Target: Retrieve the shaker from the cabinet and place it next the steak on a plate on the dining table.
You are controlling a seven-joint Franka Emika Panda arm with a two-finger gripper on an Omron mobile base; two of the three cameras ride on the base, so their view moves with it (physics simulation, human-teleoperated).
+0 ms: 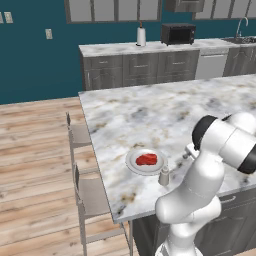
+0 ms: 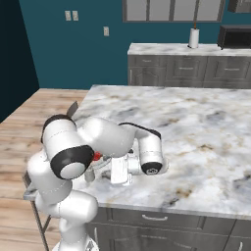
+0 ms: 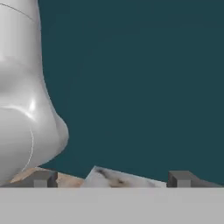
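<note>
Gripper [image 3: 112,179]: 2 dark tips at bottom of hand view, spread wide, nothing between them.
Shaker [image 1: 164,176]: lower centre of left base view, upright on dining table [image 1: 200,107], just beside plate [image 1: 134,165], free of the fingers.
Steak [image 1: 146,159]: on plate, centre.
Judgement: shaker looks delivered beside the steak; fingers apart because released.
Arm: folded low over table edge.

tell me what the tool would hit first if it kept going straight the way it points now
Probably nothing near: ahead of the tool, whose tips stand apart with nothing between them, lies the teal wall, past a corner of the dining table. Depth is unclear.
</note>
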